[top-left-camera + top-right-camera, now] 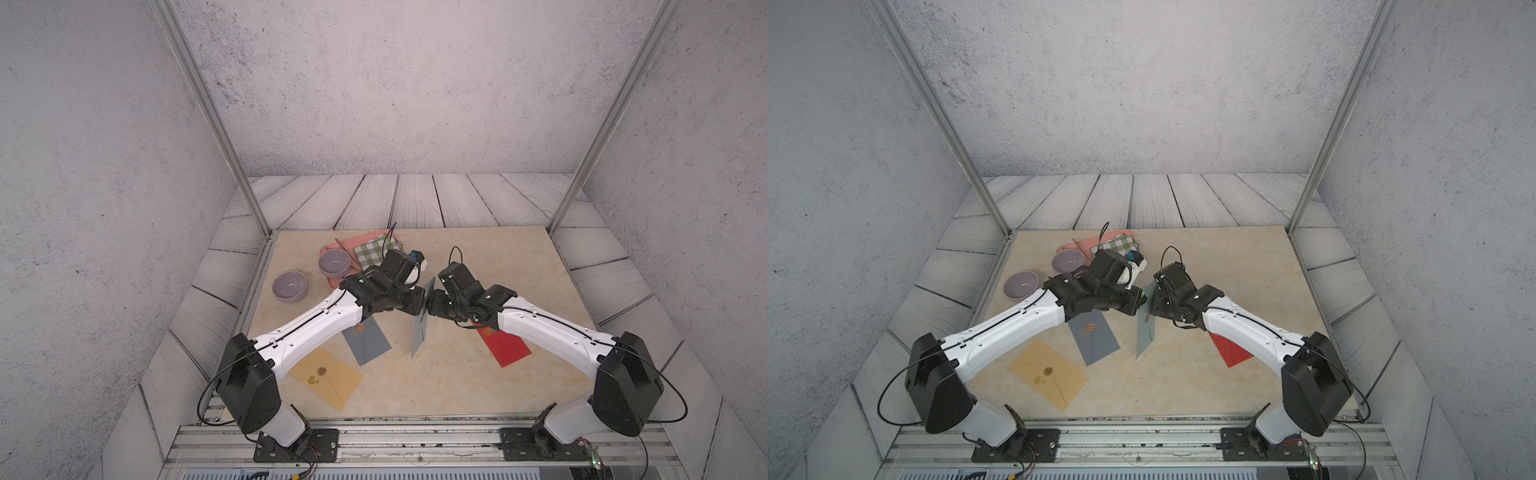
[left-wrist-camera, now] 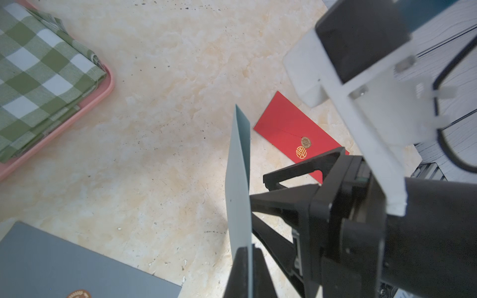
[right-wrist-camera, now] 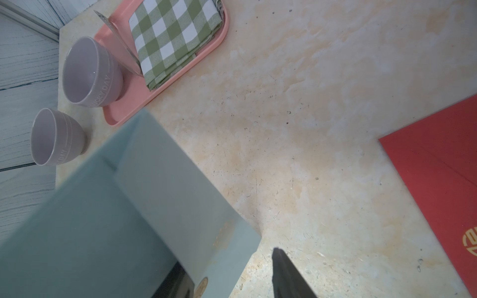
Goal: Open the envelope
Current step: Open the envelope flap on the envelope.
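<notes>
The teal envelope (image 1: pixel 422 328) stands on edge over the middle of the desk (image 1: pixel 478 257), between the two arms. The left claw (image 2: pixel 249 271) is pressed together on it, pinching its upper edge. The right claw (image 2: pixel 258 189) faces it from the other side with its fingers spread. In the right wrist view the envelope's flap (image 3: pixel 180 196), with a gold seal near its tip, sits between those fingers and is not pinched. I cannot tell whether the envelope's lower corner touches the desk.

A grey envelope (image 1: pixel 368 340) and a tan envelope (image 1: pixel 326 378) lie flat toward the near left corner. A red envelope (image 1: pixel 505 347) lies under the right arm. A pink tray (image 3: pixel 165 85) with a green checked cloth (image 3: pixel 175 38) sits near the far left corner.
</notes>
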Available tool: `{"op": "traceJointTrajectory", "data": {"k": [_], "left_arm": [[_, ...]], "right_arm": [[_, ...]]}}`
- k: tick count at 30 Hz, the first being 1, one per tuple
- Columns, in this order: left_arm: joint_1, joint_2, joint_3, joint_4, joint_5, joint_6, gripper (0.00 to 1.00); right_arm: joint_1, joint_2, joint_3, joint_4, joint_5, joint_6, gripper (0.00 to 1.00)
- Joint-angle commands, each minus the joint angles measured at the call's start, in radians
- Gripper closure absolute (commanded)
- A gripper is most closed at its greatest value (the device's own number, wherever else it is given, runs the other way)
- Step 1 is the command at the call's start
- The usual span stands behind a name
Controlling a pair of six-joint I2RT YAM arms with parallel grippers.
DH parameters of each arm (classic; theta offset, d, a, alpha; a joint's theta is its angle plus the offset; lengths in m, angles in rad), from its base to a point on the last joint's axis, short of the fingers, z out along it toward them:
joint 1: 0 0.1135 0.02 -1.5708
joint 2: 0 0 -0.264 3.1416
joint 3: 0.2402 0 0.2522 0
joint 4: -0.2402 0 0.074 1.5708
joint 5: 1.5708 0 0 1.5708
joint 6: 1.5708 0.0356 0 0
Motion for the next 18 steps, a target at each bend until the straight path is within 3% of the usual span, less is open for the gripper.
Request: {"op": "traceJointTrajectory", "data": {"k": [1,18], "left_arm": [[-0.007,-0.032,-0.006,0.043,0.018,-0.006,1.0],[-0.008,-0.038,-0.018,0.047,0.018,-0.011,1.0]], "right_arm": [[0.007,0.027,0.02,-0.022,-0.02,-0.011,0.5],[0.011,0.047,0.024,-0.025,-0.019,-0.01,0.54]]}}
